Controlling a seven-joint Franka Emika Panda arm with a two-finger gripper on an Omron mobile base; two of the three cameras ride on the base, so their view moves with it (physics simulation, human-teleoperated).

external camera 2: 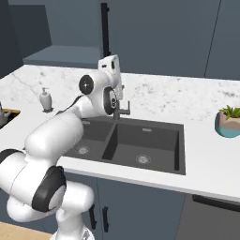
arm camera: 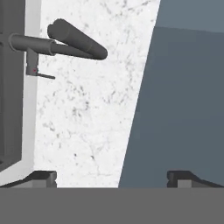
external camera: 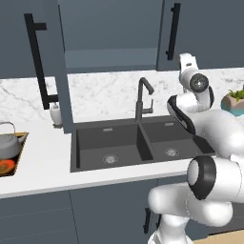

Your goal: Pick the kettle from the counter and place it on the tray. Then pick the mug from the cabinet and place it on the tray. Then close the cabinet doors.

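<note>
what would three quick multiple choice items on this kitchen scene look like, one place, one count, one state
1. Where does the kettle sit?
A on the tray
B in the sink
C on the cabinet shelf

2. How many basins has the sink?
A one
B two
C three

3. How stands the gripper?
A shut on the mug
B shut on the faucet
C open

Answers: 1 A, it rests inside the tray's yellowish rim. 2 B, a divider splits it. 3 C, the hand view shows fingertips far apart, nothing between.

Even, bright rendered light; soft shadows in sink (external camera: pixel 90 143); no glare; slightly soft, low-resolution edges.
</note>
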